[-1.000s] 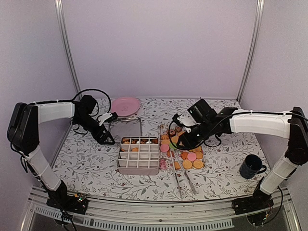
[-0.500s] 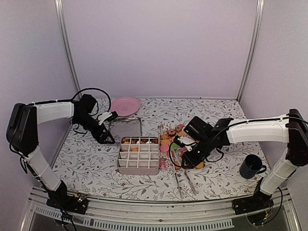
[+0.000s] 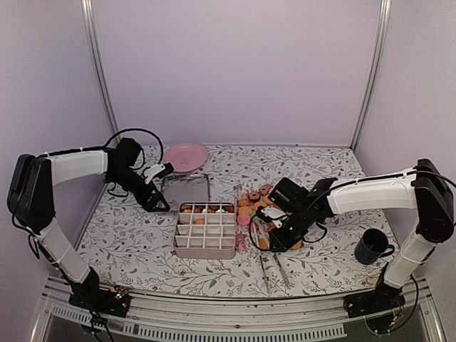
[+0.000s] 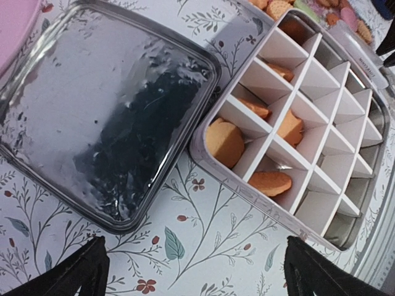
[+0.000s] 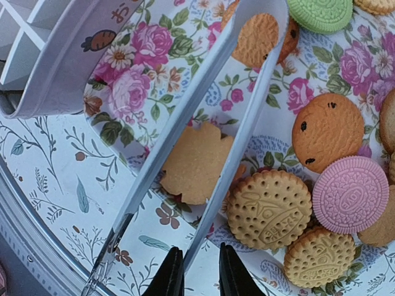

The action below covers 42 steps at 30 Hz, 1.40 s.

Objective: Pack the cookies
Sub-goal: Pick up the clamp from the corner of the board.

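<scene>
Reaching low over the cookies [image 5: 269,208], right gripper [image 5: 197,271] nears tongs [image 5: 188,120] — left gripper [image 4: 194,242] (hovering) splayed wide

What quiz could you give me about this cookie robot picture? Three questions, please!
1. True or false: the lid is shut on the divided box.
2. What colour is the cookie at the top of the right wrist view? A green, B blue, C black.
3. Fill in: the right claw is down at one arm of the metal ____.

Key: 1 false, the lid lies flat beside the box. 2 A. 3 tongs.
</scene>
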Tool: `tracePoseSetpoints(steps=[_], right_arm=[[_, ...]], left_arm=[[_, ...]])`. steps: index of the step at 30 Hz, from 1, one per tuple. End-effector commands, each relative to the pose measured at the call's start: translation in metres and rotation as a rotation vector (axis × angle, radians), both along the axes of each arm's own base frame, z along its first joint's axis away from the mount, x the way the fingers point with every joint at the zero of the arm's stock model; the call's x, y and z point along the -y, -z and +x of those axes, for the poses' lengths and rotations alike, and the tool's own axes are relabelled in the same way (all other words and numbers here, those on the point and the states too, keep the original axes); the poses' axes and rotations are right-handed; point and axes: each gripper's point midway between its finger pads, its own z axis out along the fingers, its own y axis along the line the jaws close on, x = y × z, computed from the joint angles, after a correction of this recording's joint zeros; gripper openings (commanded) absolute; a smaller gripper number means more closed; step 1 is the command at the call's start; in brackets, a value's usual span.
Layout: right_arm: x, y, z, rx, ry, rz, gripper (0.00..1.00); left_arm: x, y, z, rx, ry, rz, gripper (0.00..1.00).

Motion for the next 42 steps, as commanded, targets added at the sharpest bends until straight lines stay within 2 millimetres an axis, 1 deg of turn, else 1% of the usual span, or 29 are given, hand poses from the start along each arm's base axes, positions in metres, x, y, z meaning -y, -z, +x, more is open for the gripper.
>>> tracePoseSetpoints(steps=[1,8,12,15,21,25,27,30,38,40,42], right_arm=[[0.002,0.010,0.001,0.010,-0.002,-0.029,0.21],[0.005,0.011,0.000,0.021,0.014,-0.063,0.21],[0.007,0.010,0.003,0.046,0.030,-0.116,0.26],[0.003,0.006,0.004,0.066,0.027,-0.153,0.28],[-0.002,-0.003,0.006,0.080,0.027,-0.175,0.28],[-0.004,-0.013,0.009,0.097,0.031,-0.169,0.27],[-0.013,-0.026,0.015,0.115,0.033,-0.138,0.27],[-0.017,-0.029,0.017,0.116,0.031,-0.127,0.27],[-0.021,-0.008,0.010,0.071,0.018,-0.117,0.27],[-0.015,0.003,0.006,0.056,0.017,-0.136,0.27],[-0.016,0.007,0.004,0.047,0.012,-0.135,0.26]], left_arm=[[0.001,-0.013,0.002,0.029,0.008,-0.014,0.99],[0.001,-0.015,0.003,0.031,0.006,-0.020,0.99],[0.001,-0.016,0.004,0.036,0.008,-0.018,0.99],[0.000,-0.016,0.005,0.038,0.007,-0.016,0.99],[-0.002,-0.015,0.006,0.040,0.002,-0.017,0.99],[-0.004,-0.014,0.007,0.042,-0.004,-0.019,0.99],[-0.005,-0.014,0.007,0.043,-0.005,-0.020,0.99],[-0.006,-0.013,0.008,0.045,-0.007,-0.019,0.99],[-0.007,-0.012,0.007,0.042,-0.011,-0.023,0.99],[-0.008,-0.012,0.007,0.042,-0.013,-0.023,0.99],[-0.008,-0.013,0.008,0.045,-0.014,-0.024,0.99]])
